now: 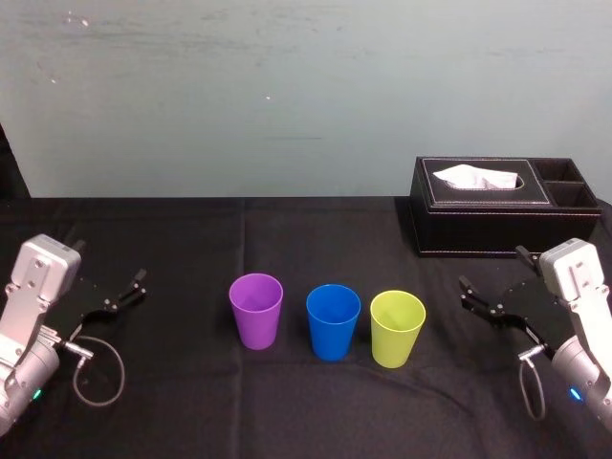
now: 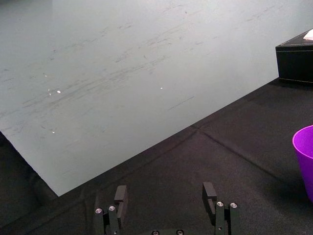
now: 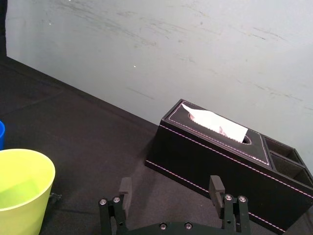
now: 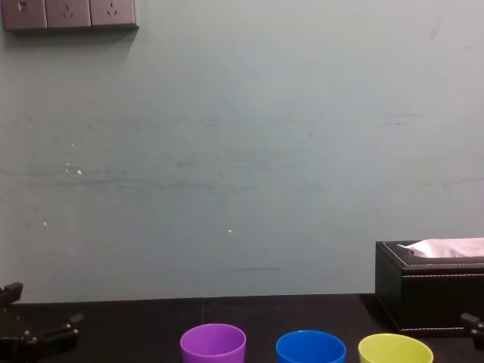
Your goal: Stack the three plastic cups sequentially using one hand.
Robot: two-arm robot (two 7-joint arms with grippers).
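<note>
**Opening state of the stacking task: no cup is nested yet.**

Nearest the robot, two silver-grey arms lie low at either side of the black cloth-covered counter (image 1: 191, 392). The left pincer (image 1: 134, 289) is near the counter's left edge and the right pincer (image 1: 492, 270) is near its right edge. Each pincer has its black fingers spread wide and holds nothing, as both wrist views confirm.

A little farther out, between the arms, three cups stand upright in a row with their mouths up. The smooth purple tapered plastic cup (image 1: 256, 311) is on the left, the blue plastic cup (image 1: 333, 321) in the middle, and the yellow-green plastic cup (image 1: 397, 328) on the right. The right pincer is near the yellow-green cup, while the left pincer is well apart from the purple one.

Farther back on the right is a black stitched tissue box (image 1: 497, 215) with a white tissue showing and two open side compartments. A pale grey-green wall (image 1: 287, 96) closes the scene.

**Progress.** Nothing is done. One cup has to be grasped, lifted and set into a second, and the third then joined to that pair. Which arm will do the work cannot be told from this layout.

**Limits of view.** The chest view cuts the cups off just below their rims. The arms run out of the head view at its lower corners. The gap between the blue and yellow-green cups is narrow, but they do not touch.
</note>
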